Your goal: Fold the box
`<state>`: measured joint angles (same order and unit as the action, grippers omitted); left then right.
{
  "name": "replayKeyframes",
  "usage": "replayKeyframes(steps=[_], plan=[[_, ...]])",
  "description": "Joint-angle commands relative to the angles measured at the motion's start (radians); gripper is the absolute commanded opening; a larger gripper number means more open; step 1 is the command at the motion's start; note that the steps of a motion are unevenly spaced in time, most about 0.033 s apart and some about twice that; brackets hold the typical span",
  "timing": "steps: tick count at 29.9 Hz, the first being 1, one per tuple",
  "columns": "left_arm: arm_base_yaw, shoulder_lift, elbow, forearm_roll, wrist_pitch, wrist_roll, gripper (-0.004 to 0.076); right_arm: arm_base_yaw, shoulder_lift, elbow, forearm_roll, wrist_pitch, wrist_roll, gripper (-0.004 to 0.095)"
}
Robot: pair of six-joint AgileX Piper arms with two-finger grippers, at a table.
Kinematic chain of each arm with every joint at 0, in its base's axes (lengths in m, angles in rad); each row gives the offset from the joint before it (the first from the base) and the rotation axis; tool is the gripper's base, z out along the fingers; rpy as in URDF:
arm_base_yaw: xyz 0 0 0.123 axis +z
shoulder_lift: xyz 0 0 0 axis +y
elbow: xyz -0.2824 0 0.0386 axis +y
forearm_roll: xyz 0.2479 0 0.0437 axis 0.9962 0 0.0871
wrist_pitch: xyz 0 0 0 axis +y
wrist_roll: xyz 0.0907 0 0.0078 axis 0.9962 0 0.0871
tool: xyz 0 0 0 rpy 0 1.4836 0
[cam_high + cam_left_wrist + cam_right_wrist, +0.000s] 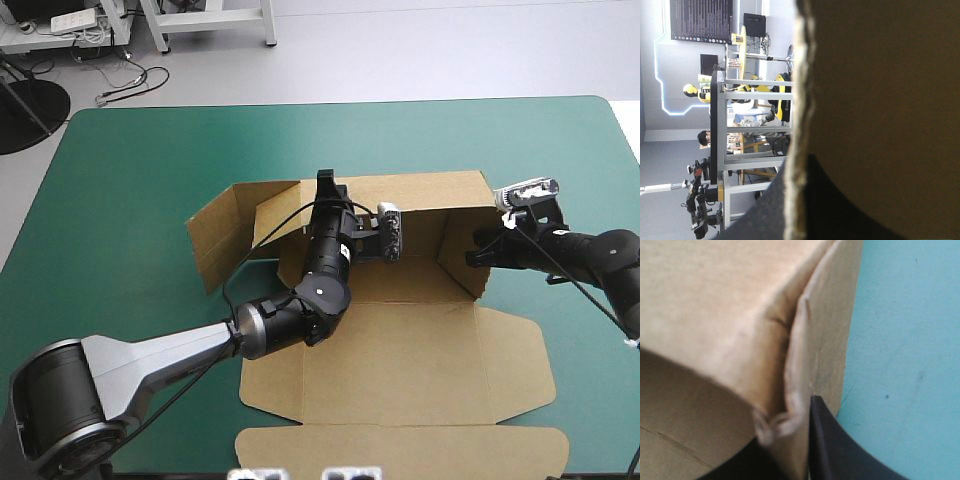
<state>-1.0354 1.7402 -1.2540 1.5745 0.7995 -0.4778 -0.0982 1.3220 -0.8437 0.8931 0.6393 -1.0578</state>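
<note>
Walls of brown cut-board box (400, 345) held upright for tucking: left black-fingered gripper (326, 181) clamps twelve-o'clock wall, right black-fingered gripper (479, 257) clamps three-o'clock corner.

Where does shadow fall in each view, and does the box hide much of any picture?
High view: even light, no hard shadows on the box. Left wrist view: the box's near wall, its face in deep shadow, covers over half the picture. Right wrist view: the box is well lit, beside the teal-green cover.
</note>
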Motion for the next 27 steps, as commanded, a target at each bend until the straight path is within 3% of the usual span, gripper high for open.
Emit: replayKeyframes(steps=[1, 6, 11, 14, 27], plan=[[-0.011, -0.045, -0.030, 0.058, -0.028, -0.001, -0.0008, 0.009, -0.011, -0.010, 0.051, 0.024, -0.002, -0.0001], [-0.005, -0.045, -0.030, 0.075, -0.025, -0.001, 0.0065, 0.009, -0.011, -0.010, 0.010, 0.067, -0.002, -0.0001], [-0.005, -0.035, -0.030, 0.170, -0.025, -0.001, 0.0283, 0.009, -0.011, -0.010, -0.004, 0.095, -0.002, 0.0000], [-0.010, -0.031, -0.030, 0.266, -0.008, -0.006, 0.0362, 0.009, -0.011, -0.010, -0.020, 0.102, 0.013, 0.0000], [-0.252, -0.127, -0.046, 0.266, 0.114, -0.088, 0.0255, 0.009, -0.011, -0.010, -0.039, 0.103, 0.028, -0.0001]])
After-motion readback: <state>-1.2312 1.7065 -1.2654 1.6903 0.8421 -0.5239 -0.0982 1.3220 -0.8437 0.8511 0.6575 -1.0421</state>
